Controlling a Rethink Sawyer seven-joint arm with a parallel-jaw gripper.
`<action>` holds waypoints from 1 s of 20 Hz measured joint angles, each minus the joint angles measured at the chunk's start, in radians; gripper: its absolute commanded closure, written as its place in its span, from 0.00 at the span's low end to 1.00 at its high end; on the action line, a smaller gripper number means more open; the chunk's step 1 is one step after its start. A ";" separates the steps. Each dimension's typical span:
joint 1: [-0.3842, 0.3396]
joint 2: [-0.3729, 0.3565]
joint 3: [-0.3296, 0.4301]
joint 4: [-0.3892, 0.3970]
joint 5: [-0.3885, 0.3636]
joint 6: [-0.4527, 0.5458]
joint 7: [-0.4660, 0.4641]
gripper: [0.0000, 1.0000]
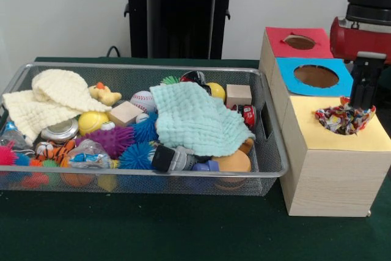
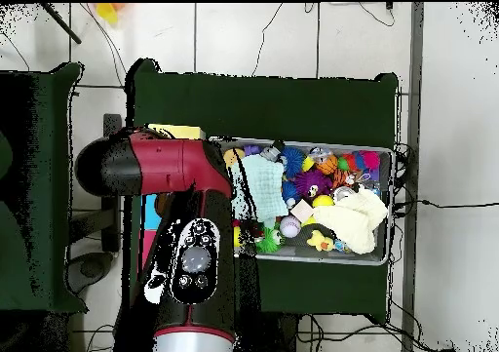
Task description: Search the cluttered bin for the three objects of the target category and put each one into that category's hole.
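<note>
Teal cloth (image 1: pixel 197 121) blankets bin (image 1: pixel 269 151) toys.

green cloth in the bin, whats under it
The light green cloth drapes over the bin's middle. Poking out from its edges are a blue spiky ball, a red toy car and an orange ball. Whatever lies beneath its centre is covered.

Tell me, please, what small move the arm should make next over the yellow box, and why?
Probably release and lift straight up: the end effector stands over the yellow box, and the crinkly multicoloured wrapper beneath it already sits in that box's hole.
</note>
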 measured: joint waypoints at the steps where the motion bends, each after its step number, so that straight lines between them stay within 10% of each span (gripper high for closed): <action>1: 0.001 0.000 0.000 0.005 0.000 0.000 0.000 1.00; 20: -0.052 0.038 0.005 0.052 0.000 -0.057 0.000 1.00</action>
